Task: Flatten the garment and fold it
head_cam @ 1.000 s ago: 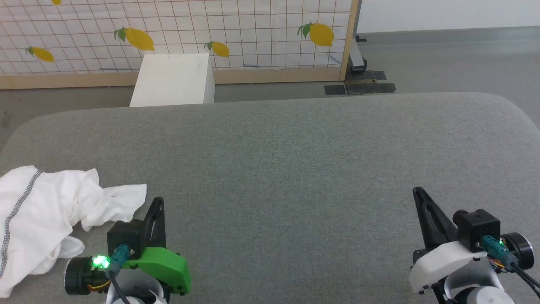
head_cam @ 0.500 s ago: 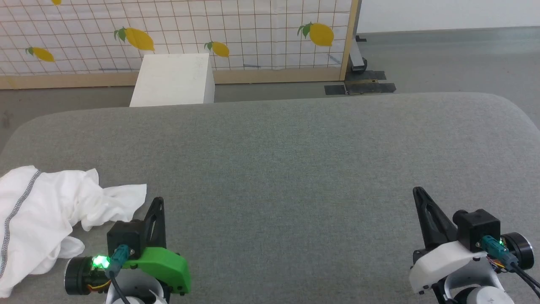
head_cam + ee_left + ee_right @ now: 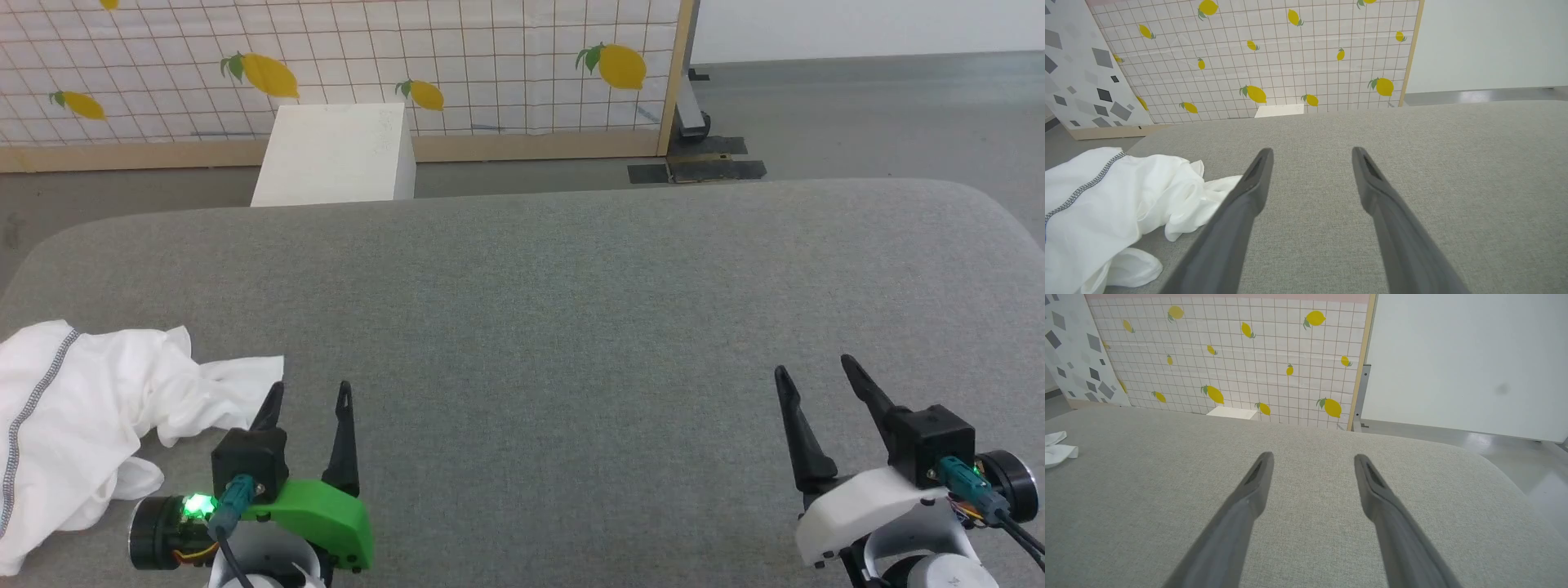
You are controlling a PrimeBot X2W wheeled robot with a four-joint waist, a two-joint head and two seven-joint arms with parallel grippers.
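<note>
Garment (image 3: 98, 408): bunched in a loose white heap at the left edge of the grey cushion (image 3: 571, 310), running off the head view's left side. Neither flat nor folded. Deep wrinkles throughout, with a grey-and-white trim (image 3: 37, 392) curving down its left part. One pointed flap (image 3: 245, 376) stretched rightward across the cushion, toward the left gripper (image 3: 311, 385).

That left gripper: well above the cushion at the near left, fingers pointing away from the robot, spread wide, nothing between them. Sits just right of the garment, with the heap's bulk off to its left. Left fingertip across the flap's end in the head view, but well above it, not touching. Same overlap in the left wrist view: left finger in front of the flap's edge, bare cushion in the gap between the two fingers, cloth piled at the lower left.

Over at the near right, the right gripper (image 3: 815, 364): fingers likewise spread wide and empty, above bare cushion. Well apart from the garment, with about half the width of the cushion between. A small bit of white cloth at the far left edge of the right wrist view.

Beyond the cushion's far edge: a white box (image 3: 335, 155), in front of a gridded screen (image 3: 490, 65) printed with lemons.
</note>
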